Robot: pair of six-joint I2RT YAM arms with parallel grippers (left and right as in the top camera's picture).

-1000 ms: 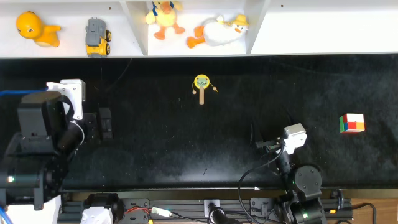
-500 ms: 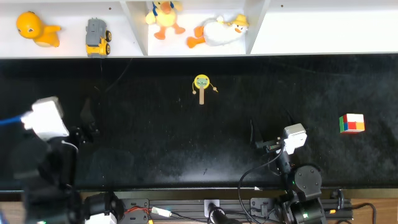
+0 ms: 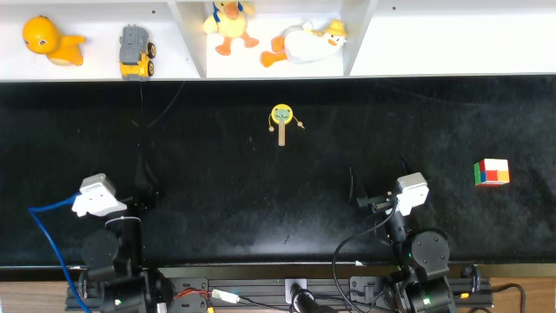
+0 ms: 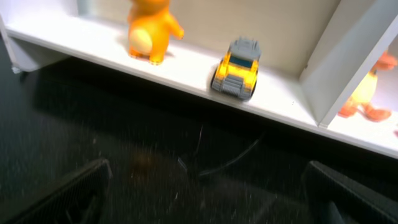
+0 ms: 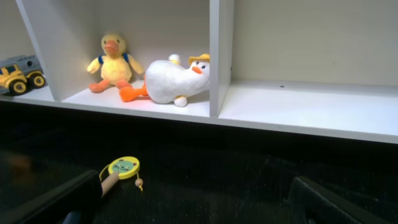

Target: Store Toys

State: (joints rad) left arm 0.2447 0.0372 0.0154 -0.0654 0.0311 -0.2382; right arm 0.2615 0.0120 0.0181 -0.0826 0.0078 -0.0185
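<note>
A yellow rattle drum on a wooden stick [image 3: 281, 122] lies on the black table, and it also appears as the rattle [image 5: 122, 169] in the right wrist view. A coloured cube [image 3: 492, 172] sits at the far right. On the white shelf [image 3: 434, 65] stand an orange duck [image 3: 48, 39], a yellow and grey truck [image 3: 136, 52], a yellow plush duck [image 3: 230, 24] and a white plush goose [image 3: 308, 42]. My left gripper [image 3: 143, 187] is low at the left, open and holding nothing, facing the truck [image 4: 236, 68]. My right gripper [image 3: 377, 178] is open, below and right of the rattle.
The shelf runs along the table's far edge, split by upright dividers [image 3: 361, 39]. A blue cable [image 3: 48, 230] loops beside the left arm's base. Black matting [image 3: 261, 209] covers the table between the arms.
The left arm has turned, and its gripper now sits lower. The right arm and the toys have not moved.
</note>
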